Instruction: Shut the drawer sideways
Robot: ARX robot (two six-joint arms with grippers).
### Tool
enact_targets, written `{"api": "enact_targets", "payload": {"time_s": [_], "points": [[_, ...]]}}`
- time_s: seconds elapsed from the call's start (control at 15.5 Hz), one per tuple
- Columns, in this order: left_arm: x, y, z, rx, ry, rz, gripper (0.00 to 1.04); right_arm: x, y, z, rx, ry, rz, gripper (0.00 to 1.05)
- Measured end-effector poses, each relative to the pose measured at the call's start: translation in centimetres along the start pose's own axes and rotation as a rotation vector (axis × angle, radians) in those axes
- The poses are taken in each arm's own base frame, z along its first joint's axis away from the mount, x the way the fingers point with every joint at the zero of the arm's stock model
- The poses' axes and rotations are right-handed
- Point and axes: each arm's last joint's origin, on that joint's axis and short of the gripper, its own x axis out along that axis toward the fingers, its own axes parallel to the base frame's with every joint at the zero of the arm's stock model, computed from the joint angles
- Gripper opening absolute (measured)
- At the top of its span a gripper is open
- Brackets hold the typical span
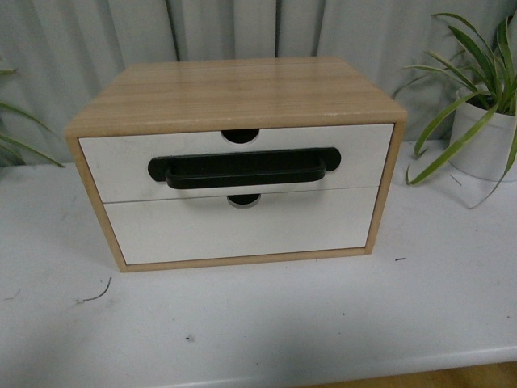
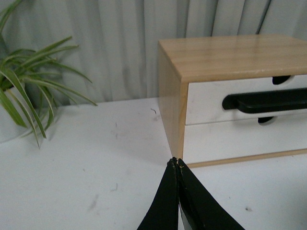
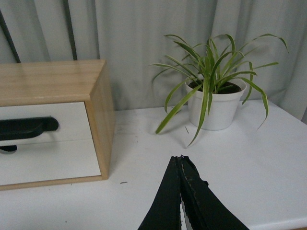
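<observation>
The wooden cabinet [image 1: 234, 89] stands on the white table [image 1: 283, 323]. Its upper drawer [image 1: 113, 162] has a white front, a long black bar handle [image 1: 242, 170] and a semicircular notch [image 1: 240, 135] in its top edge. The drawer front looks about flush with the cabinet frame. It also shows in the left wrist view [image 2: 206, 98] and the right wrist view [image 3: 43, 112]. Neither arm shows in the front view. My left gripper [image 2: 176, 162] is shut and empty, above the table off the cabinet's left front corner. My right gripper [image 3: 180, 158] is shut and empty, to the cabinet's right.
A plain lower drawer front [image 1: 242, 230] sits under the handled one. A potted plant in a white pot [image 1: 485, 137] stands to the right of the cabinet, also in the right wrist view [image 3: 213, 103]. Another plant [image 2: 29, 91] stands at the left. A grey curtain hangs behind.
</observation>
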Motion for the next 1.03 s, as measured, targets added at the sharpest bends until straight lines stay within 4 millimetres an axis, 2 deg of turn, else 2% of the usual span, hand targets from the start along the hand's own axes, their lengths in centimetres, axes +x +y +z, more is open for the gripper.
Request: {"api": "enact_targets", "payload": {"time_s": [0.06,0.58,0.65,0.71,0.9,0.97,1.03], "points": [[-0.5,0.0,0.2,0.0,-0.035,0.0,0.02,-0.2,0.0,-0.1,0.001,0.008,-0.001,0.02],[-0.5,0.0,0.1,0.0,-0.03,0.0,0.02,-1.3,0.0,-0.1,0.0,0.005,0.0,0.02],[-0.5,0.0,0.1,0.0,-0.03,0.0,0.02,-1.8,0.0,-0.6,0.0,0.053,0.0,0.02],[-0.5,0.0,0.1,0.0,-0.03,0.001,0.02,-2.4,0.0,-0.3,0.001,0.014,0.0,0.02],[-0.5,0.0,0.1,0.0,-0.03,0.0,0.02,-2.4,0.0,-0.4,0.001,0.016,0.0,0.02],[-0.5,0.0,0.1,-0.002,-0.03,0.0,0.07,-2.4,0.0,-0.4,0.001,0.016,0.0,0.11],[-0.5,0.0,0.1,-0.002,-0.03,0.0,0.18,-2.4,0.0,-0.4,0.001,0.016,-0.001,0.22]]}}
